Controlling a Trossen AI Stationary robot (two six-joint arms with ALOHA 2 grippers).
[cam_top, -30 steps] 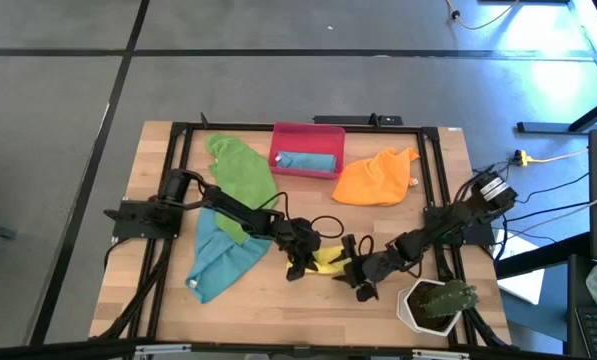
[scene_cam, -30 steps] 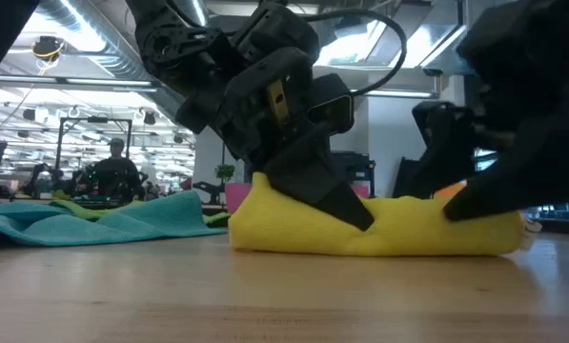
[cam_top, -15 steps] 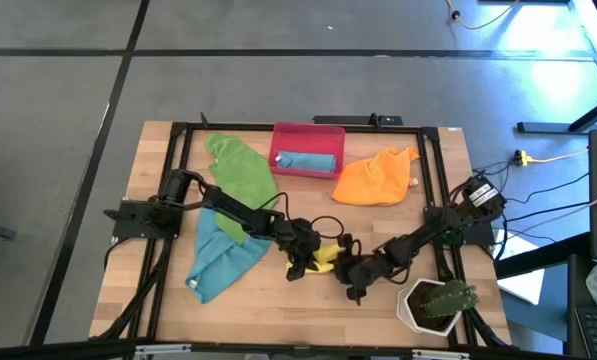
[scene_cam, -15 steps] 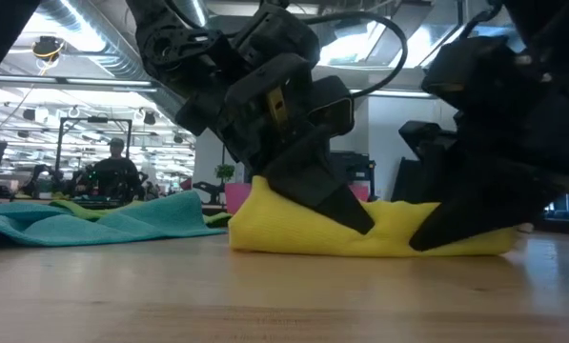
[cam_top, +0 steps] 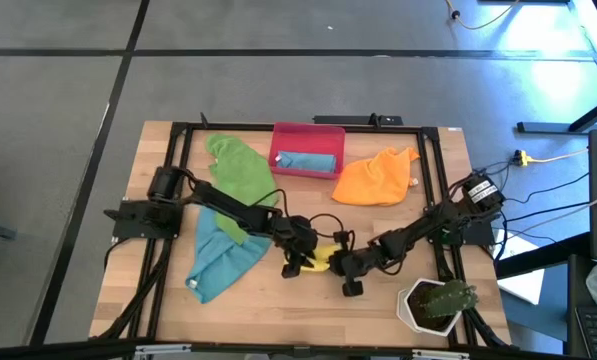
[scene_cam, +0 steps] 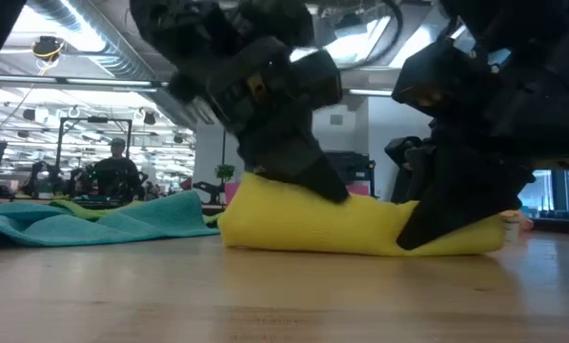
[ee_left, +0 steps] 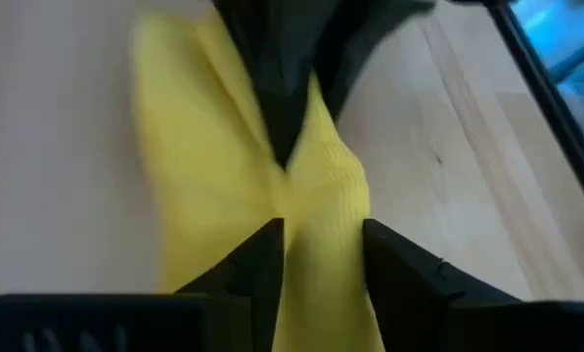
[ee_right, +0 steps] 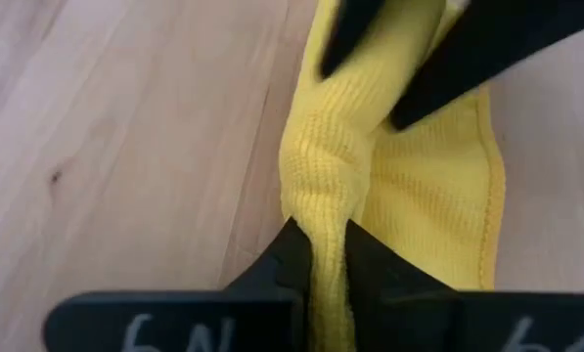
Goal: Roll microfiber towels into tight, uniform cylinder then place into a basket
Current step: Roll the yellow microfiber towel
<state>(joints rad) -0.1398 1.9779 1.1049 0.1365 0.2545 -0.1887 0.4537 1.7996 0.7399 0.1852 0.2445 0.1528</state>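
Observation:
A yellow microfiber towel (cam_top: 323,260) lies bunched into a loose roll on the table's near middle. My left gripper (ee_left: 323,230) is open at the towel's left part, with a ridge of cloth between its fingers. My right gripper (ee_right: 321,235) is shut on the towel's right part, close to the left one. The red-pink basket (cam_top: 307,132) stands at the far middle with a rolled teal towel (cam_top: 306,160) inside. A green towel (cam_top: 240,170), an orange towel (cam_top: 376,178) and a second teal towel (cam_top: 221,255) lie spread on the table. My left gripper straddles a raised ridge of the yellow towel (ee_left: 316,196) from above, slanting down. One finger (scene_cam: 303,171) rests on the roll's top. Whether both fingers touch the cloth, I cannot tell. My right gripper pinches a bunched fold of the yellow towel (ee_right: 323,200) between its two fingers, slanting down from the table's right. Several layers are gathered in the hold. The towel (scene_cam: 360,229) stays on the table.
A white pot with a green plant (cam_top: 436,303) stands at the near right corner, close in front of my right arm. A black frame (cam_top: 178,180) runs around the work area. Bare wood shows along the near edge (cam_top: 278,310).
My right gripper has gone toward the table's left along the yellow towel, closer to my left gripper, and has shut on the cloth. My left gripper has risen a little. The towel's right end is pressed flatter, and its left end has shifted slightly left.

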